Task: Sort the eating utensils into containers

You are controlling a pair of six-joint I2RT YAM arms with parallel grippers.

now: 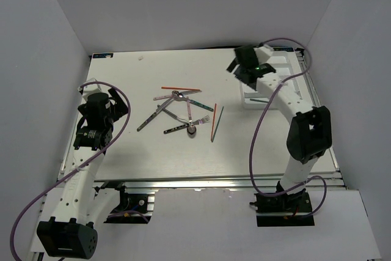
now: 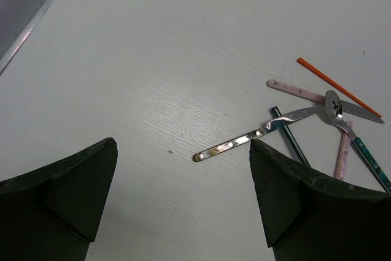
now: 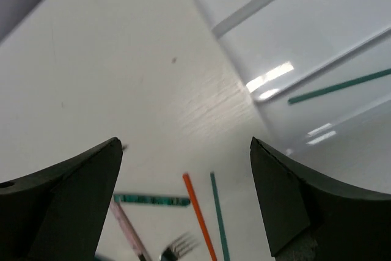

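- The white rectangular plastic cutlery tray (image 3: 269, 1) sits at the far right of the counter (image 1: 122, 151), with raised dividers splitting it into long parallel compartments.
- One thin dark green stick (image 3: 339, 85) lies lengthwise in one compartment; the compartments the right wrist view shows hold nothing else.
- The remaining utensils lie in a loose, overlapping pile mid-counter, well apart from the tray.
- In the pile: a slim silver metal fork (image 1: 206, 118), a shiny riveted silver handle (image 2: 235, 143), a pale pink speckled handle (image 2: 296, 90) and a teal patterned handle (image 3: 149, 199).
- A thin orange stick (image 3: 198, 215) and a second green stick (image 3: 219, 224) lie just beside each other at the pile's right edge; another orange stick (image 1: 181, 88) lies at its far side.
- The right claw (image 3: 186, 142) is released, dark fingers spread wide, with its arm stretched toward the tray's left edge.
- The left claw (image 2: 182, 145) is also released and grips nothing; its arm is folded at the left and faces the pile.
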